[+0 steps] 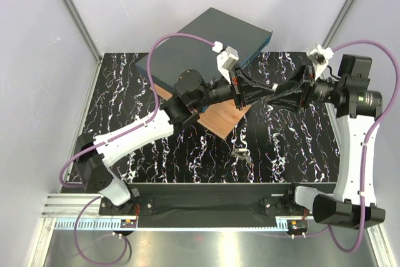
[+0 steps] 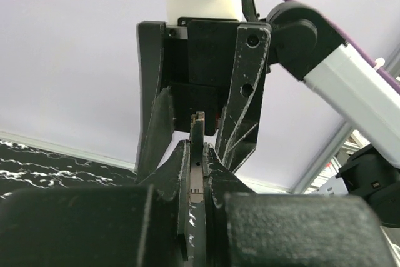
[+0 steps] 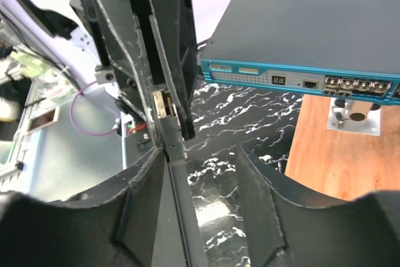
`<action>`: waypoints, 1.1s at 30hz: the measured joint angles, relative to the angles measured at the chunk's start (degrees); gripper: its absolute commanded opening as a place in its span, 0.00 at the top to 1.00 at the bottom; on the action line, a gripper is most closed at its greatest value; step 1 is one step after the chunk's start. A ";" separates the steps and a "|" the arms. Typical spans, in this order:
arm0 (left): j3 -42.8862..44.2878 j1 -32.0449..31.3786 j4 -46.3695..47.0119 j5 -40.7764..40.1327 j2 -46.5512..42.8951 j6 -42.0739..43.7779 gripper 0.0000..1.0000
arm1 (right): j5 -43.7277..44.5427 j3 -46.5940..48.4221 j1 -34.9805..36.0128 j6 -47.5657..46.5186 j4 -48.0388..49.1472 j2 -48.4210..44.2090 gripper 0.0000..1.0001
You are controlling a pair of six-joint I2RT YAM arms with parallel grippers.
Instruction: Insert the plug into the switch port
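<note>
Claws meet in the air over the black table (image 1: 300,148). The left claw (image 2: 197,161) is pinched tight on the thin plug (image 2: 197,130), and the tip of the plug sticks up out of it. The right claw (image 3: 199,157) faces it with its fingers apart, one on each side of the plug. The switch (image 1: 206,39) sits at the back of the table. A brown wooden board (image 1: 220,120) pokes out from under it. Little ports (image 3: 356,84) line its blue-green front.

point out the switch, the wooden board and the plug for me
switch (image 3: 312,23): right wrist view, on its dark top panel
wooden board (image 3: 337,167): right wrist view, on its bare brown surface
plug (image 2: 197,137): left wrist view, just below its notched upper end
</note>
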 measured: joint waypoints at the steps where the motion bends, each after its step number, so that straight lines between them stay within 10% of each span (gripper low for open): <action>1: 0.00 0.00 0.37 -0.02 0.20 -0.09 1.00 | -0.28 1.40 0.00 -1.42 -2.32 0.98 0.47; 15: 0.52 0.87 1.11 -1.68 1.51 -0.46 1.00 | -2.43 10.19 1.18 -21.35 -20.33 8.68 0.69; 23: 0.63 0.90 1.36 -1.11 1.77 -1.25 1.00 | -2.29 10.21 1.16 -22.18 -21.33 8.57 1.00; 33: 0.52 1.79 -0.61 -0.76 1.09 -1.18 0.69 | -1.92 8.92 1.22 -15.32 -17.22 7.82 1.00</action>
